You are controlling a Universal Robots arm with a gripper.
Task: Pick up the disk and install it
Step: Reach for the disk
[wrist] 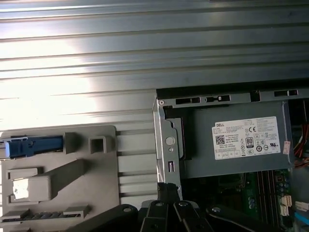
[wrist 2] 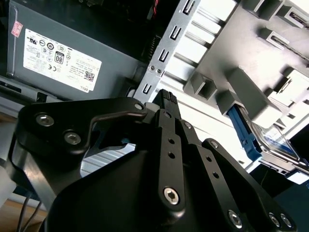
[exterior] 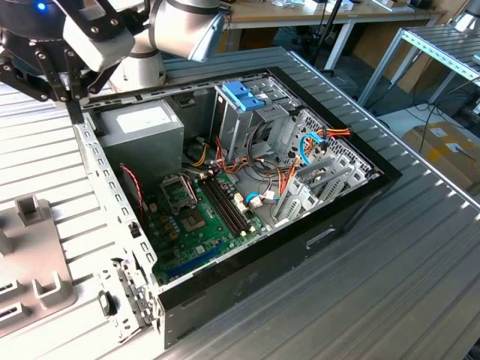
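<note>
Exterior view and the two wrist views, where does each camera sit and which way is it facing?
Exterior view: off the arm, raised, looking down obliquely into the open computer case; the arm and gripper show at the exterior view's upper left.
First wrist view: on the wrist, looking down past the gripper at the power supply and grey fixture.
Second wrist view: on the wrist, angled along the gripper toward the power supply, grey fixture and disk.
Shared: all three show the power supply.

Case wall [wrist: 167,140] beside hand [wrist: 167,189]; slatted table [wrist: 135,63] holds case and grey fixture.
</note>
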